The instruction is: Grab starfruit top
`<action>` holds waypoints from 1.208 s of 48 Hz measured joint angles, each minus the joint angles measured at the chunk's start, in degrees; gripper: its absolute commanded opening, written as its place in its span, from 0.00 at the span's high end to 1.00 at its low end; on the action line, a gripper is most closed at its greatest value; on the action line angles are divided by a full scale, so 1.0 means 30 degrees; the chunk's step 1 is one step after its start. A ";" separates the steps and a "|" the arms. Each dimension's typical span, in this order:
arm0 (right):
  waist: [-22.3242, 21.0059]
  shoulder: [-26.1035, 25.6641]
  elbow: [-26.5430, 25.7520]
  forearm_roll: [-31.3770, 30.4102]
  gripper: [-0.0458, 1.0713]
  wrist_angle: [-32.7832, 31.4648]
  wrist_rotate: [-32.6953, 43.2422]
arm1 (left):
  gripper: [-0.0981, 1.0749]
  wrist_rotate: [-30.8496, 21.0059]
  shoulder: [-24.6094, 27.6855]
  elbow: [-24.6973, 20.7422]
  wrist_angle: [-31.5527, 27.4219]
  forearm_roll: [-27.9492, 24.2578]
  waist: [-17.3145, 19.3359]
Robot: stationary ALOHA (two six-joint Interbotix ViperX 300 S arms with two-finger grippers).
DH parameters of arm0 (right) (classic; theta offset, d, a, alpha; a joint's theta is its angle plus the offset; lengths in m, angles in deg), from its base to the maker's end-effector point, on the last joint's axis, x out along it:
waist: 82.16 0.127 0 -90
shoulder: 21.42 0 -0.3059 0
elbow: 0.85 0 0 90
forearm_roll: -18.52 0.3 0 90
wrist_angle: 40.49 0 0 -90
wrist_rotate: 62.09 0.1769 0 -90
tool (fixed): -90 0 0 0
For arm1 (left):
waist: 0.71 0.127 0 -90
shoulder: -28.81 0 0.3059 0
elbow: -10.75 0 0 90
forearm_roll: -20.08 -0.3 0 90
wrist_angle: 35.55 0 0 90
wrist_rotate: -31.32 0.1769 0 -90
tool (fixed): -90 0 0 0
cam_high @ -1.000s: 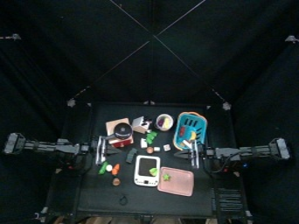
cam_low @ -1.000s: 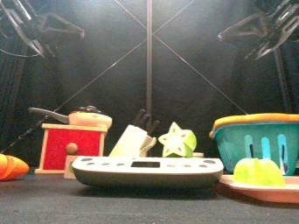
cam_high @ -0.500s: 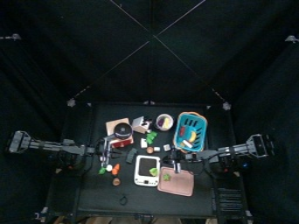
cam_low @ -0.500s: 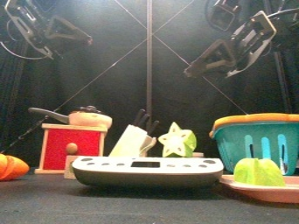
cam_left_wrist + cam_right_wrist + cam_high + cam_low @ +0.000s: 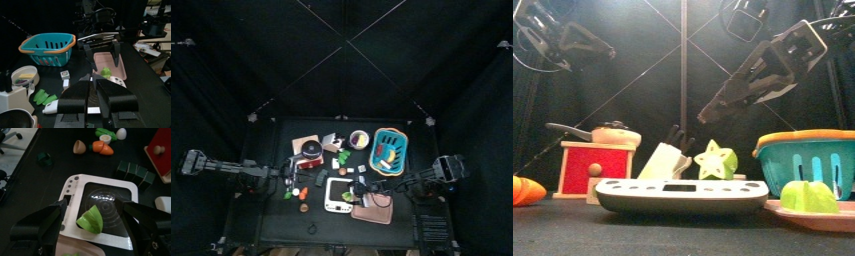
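Note:
The starfruit [image 5: 92,219] is a small yellow-green piece lying on the white scale. It shows in the front view [image 5: 810,196] in the middle and in the right wrist view. My right gripper [image 5: 93,223] is open, with its jaws spread wide on either side of the starfruit and a little above it, apart from it. It hangs over the board in the top view [image 5: 372,197] and slants down from the upper right in the front view [image 5: 716,108]. My left gripper [image 5: 94,95] is shut and empty at the table's left [image 5: 286,180].
A white scale [image 5: 337,195] lies left of the pink board. A blue basket [image 5: 814,155] stands at the back right. A red box with a pot [image 5: 593,165], a knife block [image 5: 663,158] and orange-red toy vegetables [image 5: 524,190] stand around.
My right arm has swung in from the right and come down over the pink board, jaws open around the starfruit. The left arm has barely moved.

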 measured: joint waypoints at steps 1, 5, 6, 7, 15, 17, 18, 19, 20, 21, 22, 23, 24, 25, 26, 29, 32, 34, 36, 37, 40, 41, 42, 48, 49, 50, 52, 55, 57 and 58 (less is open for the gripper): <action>0.0029 0.0059 -0.0029 -0.0088 0.05 -0.0117 -0.0029 | 0.45 0.0000 0.0000 0.0000 0.0000 0.0000 -0.0029; 0.0146 0.0205 -0.0059 -0.0674 0.06 -0.0791 -0.0029 | 0.45 0.0000 0.0000 0.0000 0.0000 0.0000 0.0000; 0.0176 0.0234 -0.0059 -0.0850 0.06 -0.0967 -0.0059 | 0.45 0.0000 0.0000 0.0000 0.0000 0.0000 -0.0029; 0.0176 0.0264 -0.0088 -0.1025 0.07 -0.1143 -0.0059 | 0.45 0.0000 0.0000 0.0000 0.0000 0.0000 0.0000; 0.0146 0.0732 -0.0586 -0.2285 0.07 -0.2578 -0.0059 | 0.45 0.0000 0.0000 0.0059 0.0000 0.0000 -0.0029; 0.0117 0.0879 -0.0732 -0.2461 0.07 -0.2812 -0.0059 | 0.45 -0.0029 0.0000 0.0117 0.0000 0.0000 0.0000; 0.0088 0.0937 -0.0791 -0.2549 0.07 -0.2900 -0.0059 | 0.45 -0.0029 0.0000 0.0146 0.0000 0.0000 0.0000; 0.0088 0.1025 -0.0850 -0.2637 0.07 -0.2988 -0.0029 | 0.45 0.0000 0.0000 0.0176 0.0000 -0.0029 0.0000; 0.0059 0.1113 -0.0937 -0.2754 0.07 -0.3076 -0.0059 | 0.45 0.0000 0.0000 0.0176 0.0000 0.0000 0.0000; 0.0059 0.1201 -0.0967 -0.2783 0.07 -0.3164 -0.0059 | 0.45 0.0000 0.0000 0.0205 0.0000 0.0000 0.0000; 0.0000 0.1289 -0.1025 -0.2900 0.07 -0.3223 -0.0059 | 0.45 0.0000 0.0000 0.0234 0.0000 0.0000 0.0000; -0.0059 0.1406 -0.1084 -0.2988 0.07 -0.3281 -0.0059 | 0.45 -0.0029 0.0000 0.0234 0.0000 0.0000 0.0000; -0.0088 0.1494 -0.1143 -0.3105 0.07 -0.3311 -0.0059 | 0.45 0.0000 0.0000 0.0264 0.0029 0.0000 0.0000; -0.0117 0.1582 -0.1172 -0.3193 0.07 -0.3311 -0.0059 | 0.45 -0.0029 0.0000 0.0264 0.0000 0.0000 0.0029; -0.0176 0.1670 -0.1201 -0.3281 0.07 -0.3369 -0.0059 | 0.45 -0.0029 0.0000 0.0293 0.0000 0.0000 0.0029; -0.0264 0.1904 -0.1348 -0.3486 0.08 -0.3398 -0.0059 | 0.45 -0.0029 0.0000 0.0322 0.0029 0.0000 0.0029; -0.0322 0.2109 -0.1465 -0.3662 0.09 -0.3428 -0.0059 | 0.45 -0.0029 0.0000 0.0352 0.0029 0.0000 0.0029; -0.0352 0.2197 -0.1523 -0.3721 0.10 -0.3457 -0.0059 | 0.45 -0.0029 0.0000 0.0322 0.0000 0.0000 0.0029; -0.0439 0.2227 -0.1582 -0.3721 0.12 -0.3457 -0.0088 | 0.45 -0.0029 0.0000 0.0352 0.0029 -0.0029 0.0000; -0.0469 0.2256 -0.1582 -0.3721 0.14 -0.3457 -0.0088 | 0.45 -0.0029 0.0000 0.0352 0.0000 0.0000 0.0029; -0.0615 0.2256 -0.1582 -0.3721 0.18 -0.3457 -0.0059 | 0.45 -0.0029 0.0000 0.0352 0.0029 0.0000 0.0029; -0.0645 0.2256 -0.1582 -0.3721 0.20 -0.3457 -0.0059 | 0.45 -0.0029 0.0000 0.0352 0.0000 0.0000 0.0029; -0.0674 0.2285 -0.1582 -0.3721 0.21 -0.3457 -0.0029 | 0.45 -0.0029 0.0000 0.0352 0.0029 0.0000 0.0029; -0.0820 0.2256 -0.1582 -0.3721 0.32 -0.3457 0.0088 | 0.45 -0.0088 0.0000 0.0410 0.0029 0.0000 0.0029; -0.0850 0.2256 -0.1582 -0.3721 0.33 -0.3486 0.0029 | 0.45 -0.0088 0.0000 0.0410 0.0029 0.0000 0.0029; -0.0850 0.2256 -0.1582 -0.3750 0.34 -0.3516 -0.0117 | 0.45 -0.0059 0.0000 0.0439 0.0029 0.0000 0.0029; -0.0850 0.2227 -0.1611 -0.3750 0.37 -0.3633 -0.0029 | 0.45 -0.0059 0.0000 0.0410 0.0000 0.0000 0.0029; -0.0879 0.2227 -0.1611 -0.3750 0.39 -0.3838 -0.0029 | 0.45 -0.0088 -0.0029 0.0439 0.0029 0.0000 0.0029; -0.0879 0.2227 -0.1699 -0.3750 0.40 -0.3896 0.0000 | 0.45 -0.0059 0.0000 0.0469 0.0029 0.0000 0.0029; -0.0879 0.2227 -0.1729 -0.3750 0.40 -0.3984 0.0000 | 0.45 -0.0088 -0.0029 0.0557 0.0029 0.0000 0.0000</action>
